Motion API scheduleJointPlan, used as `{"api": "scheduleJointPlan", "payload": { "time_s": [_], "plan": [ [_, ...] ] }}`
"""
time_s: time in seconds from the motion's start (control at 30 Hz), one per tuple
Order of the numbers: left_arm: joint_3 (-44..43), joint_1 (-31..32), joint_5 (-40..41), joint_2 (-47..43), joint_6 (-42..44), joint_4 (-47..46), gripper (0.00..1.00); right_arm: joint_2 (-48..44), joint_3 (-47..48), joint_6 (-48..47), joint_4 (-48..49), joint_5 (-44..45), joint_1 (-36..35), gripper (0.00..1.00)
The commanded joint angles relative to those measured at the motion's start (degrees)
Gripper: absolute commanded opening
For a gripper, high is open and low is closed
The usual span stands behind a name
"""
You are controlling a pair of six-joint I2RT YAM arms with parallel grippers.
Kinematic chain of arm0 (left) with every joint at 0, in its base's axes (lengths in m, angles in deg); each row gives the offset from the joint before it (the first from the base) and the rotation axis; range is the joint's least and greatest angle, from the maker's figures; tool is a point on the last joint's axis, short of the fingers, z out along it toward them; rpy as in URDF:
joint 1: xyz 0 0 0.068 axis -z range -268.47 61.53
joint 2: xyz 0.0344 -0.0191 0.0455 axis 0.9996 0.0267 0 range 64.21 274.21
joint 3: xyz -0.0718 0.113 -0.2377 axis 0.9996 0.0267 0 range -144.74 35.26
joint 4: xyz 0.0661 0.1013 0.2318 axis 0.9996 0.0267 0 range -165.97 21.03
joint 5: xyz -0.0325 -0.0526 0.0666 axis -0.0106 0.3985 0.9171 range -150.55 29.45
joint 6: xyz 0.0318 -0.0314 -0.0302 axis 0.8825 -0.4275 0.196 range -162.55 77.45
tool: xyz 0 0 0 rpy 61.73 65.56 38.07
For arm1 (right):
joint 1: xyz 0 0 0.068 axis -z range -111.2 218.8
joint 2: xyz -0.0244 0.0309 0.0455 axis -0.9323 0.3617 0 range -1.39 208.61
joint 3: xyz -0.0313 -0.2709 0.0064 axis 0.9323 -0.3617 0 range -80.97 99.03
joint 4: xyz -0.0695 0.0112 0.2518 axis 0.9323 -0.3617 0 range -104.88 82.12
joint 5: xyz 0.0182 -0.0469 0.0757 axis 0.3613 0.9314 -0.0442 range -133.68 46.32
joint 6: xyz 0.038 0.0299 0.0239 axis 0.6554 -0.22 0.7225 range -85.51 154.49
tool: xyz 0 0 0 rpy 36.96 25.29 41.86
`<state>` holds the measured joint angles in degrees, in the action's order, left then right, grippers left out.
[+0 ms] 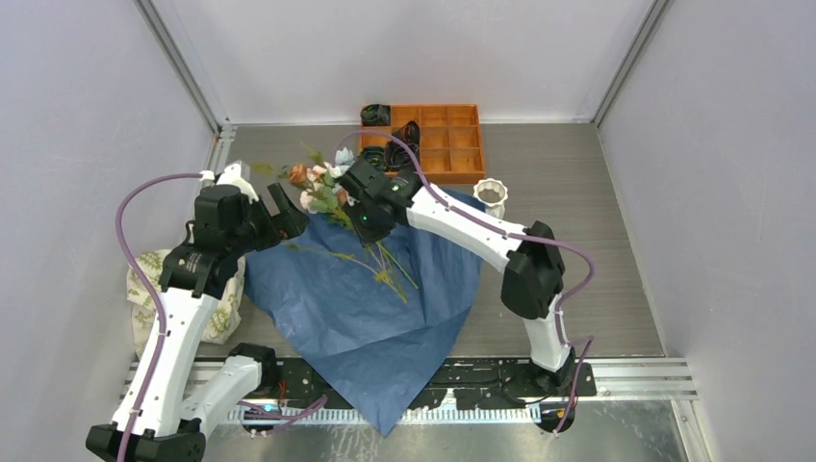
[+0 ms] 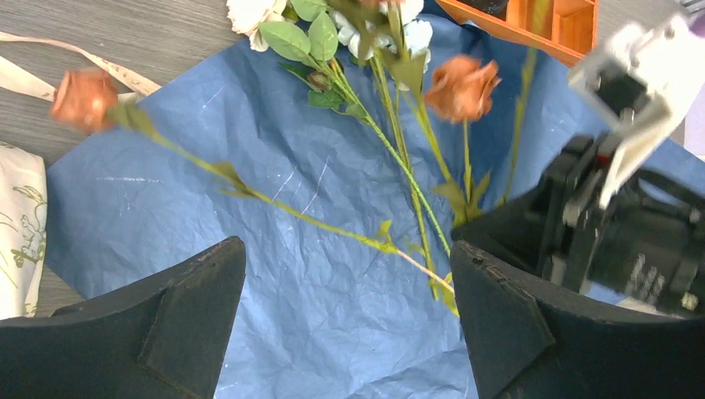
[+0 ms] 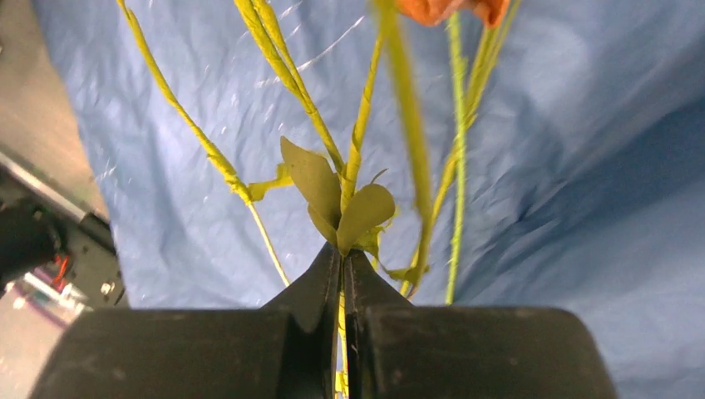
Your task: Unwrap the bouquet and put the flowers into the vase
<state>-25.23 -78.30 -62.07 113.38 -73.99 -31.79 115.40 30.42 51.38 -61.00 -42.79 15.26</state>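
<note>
One left gripper [image 2: 347, 258] has its two fingers wide apart, holding nothing, just beside the flowers [image 1: 320, 185]. One right gripper [image 3: 342, 278] pinches their green stems tight, over one blue paper [image 1: 366, 318]. One white vase [image 1: 491, 195] stands farther right, apart.

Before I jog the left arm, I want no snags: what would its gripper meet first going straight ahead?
Probably the thin stem crossing in front of the open left gripper, then the blue paper behind it; the gap between them is unclear.
</note>
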Motion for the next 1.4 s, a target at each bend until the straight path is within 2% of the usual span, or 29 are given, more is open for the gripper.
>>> {"api": "scheduleJointPlan", "payload": {
  "time_s": [0.0,0.1,0.23,0.47,0.63,0.8,0.93,1.37],
  "plan": [
    [-0.2,0.24,-0.5,-0.45,-0.22,-2.97,0.93,-4.93,-9.14,3.09,3.5,-7.55,-2.74,0.05],
    [0.02,0.22,-0.47,-0.61,-0.25,-2.99,0.93,-6.59,-14.33,4.36,4.54,-8.67,-4.21,0.07],
    [0.81,0.2,-0.99,-0.34,-0.43,-3.55,0.93,-7.11,-19.23,5.94,5.61,-9.25,-4.68,0.36],
    [1.47,0.2,-1.09,-0.37,-0.44,-3.45,0.93,-10.34,-19.09,5.37,4.22,-2.1,-4.6,0.55],
    [1.99,0.24,-0.57,-1.12,-0.38,-3.05,0.93,-11.68,-19.33,5.56,4.87,1.42,-4.2,0.55],
    [2.34,0.23,-0.85,-0.92,-0.46,-3.29,0.93,-9.03,-19.65,6.3,6.3,0.89,-3.91,0.42],
    [2.57,0.2,-0.89,-0.78,-0.55,-3.33,0.93,-6.65,-17.36,6.25,6.99,0.0,-3.92,0.38],
    [3.13,0.2,-0.31,-0.96,-0.12,-3.18,0.93,3.46,-11.56,4.85,7.54,-2.83,-2.8,0.36]
  ]
}}
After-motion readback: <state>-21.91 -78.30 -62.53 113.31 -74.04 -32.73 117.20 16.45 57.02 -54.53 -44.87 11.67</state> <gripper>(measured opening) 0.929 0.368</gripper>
